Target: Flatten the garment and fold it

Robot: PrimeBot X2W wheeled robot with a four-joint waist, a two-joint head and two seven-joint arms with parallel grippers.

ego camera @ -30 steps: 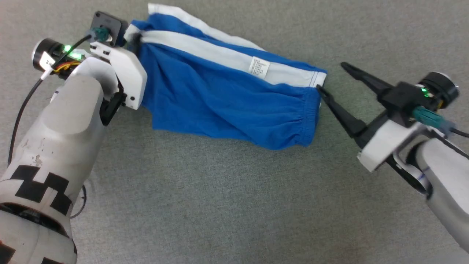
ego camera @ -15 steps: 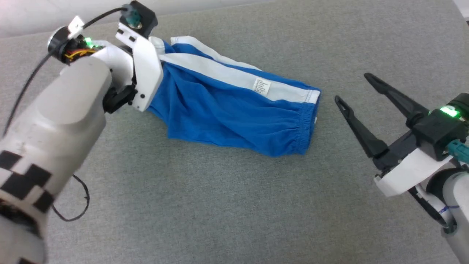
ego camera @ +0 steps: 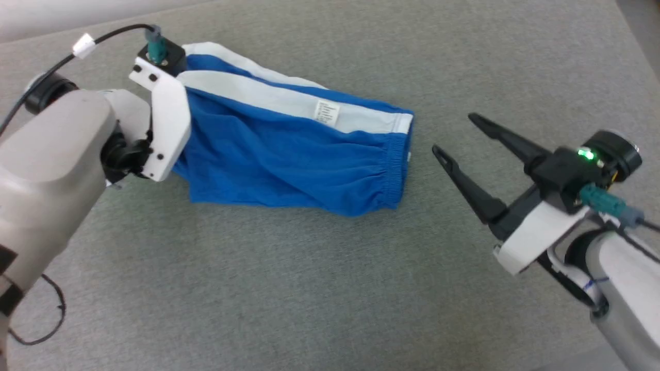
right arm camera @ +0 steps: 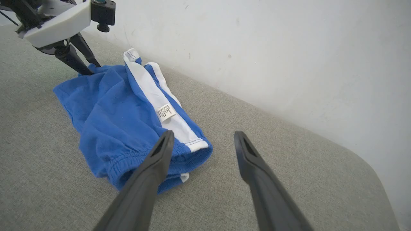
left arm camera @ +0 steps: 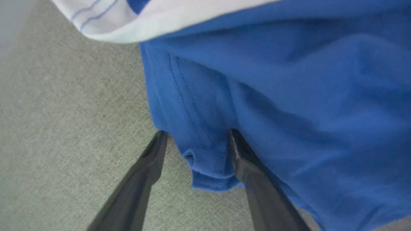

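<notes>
The garment [ego camera: 289, 154], blue shorts with a white band and a small white label [ego camera: 326, 112], lies crumpled on the grey surface with its elastic waistband [ego camera: 394, 172] to the right. My left gripper [left arm camera: 197, 134] stands open at the garment's left end, with a loose blue fold between its fingers that is not clamped. Its white mount [ego camera: 165, 123] covers the fingers in the head view. My right gripper [ego camera: 454, 134] is open and empty, just right of the waistband and apart from it. From the right wrist, the garment [right arm camera: 122, 115] lies ahead and to the left of the right gripper [right arm camera: 204, 133].
A grey fabric surface [ego camera: 309, 283] stretches all around the garment. A white wall [right arm camera: 289, 48] runs along its far side. The surface's edge shows at the upper right corner [ego camera: 637, 31]. A black cable [ego camera: 36, 335] loops at the lower left.
My left gripper has opened and let go of the garment's left end, which now rests on the surface. The right gripper stays open beside the waistband. The camera has shifted.
</notes>
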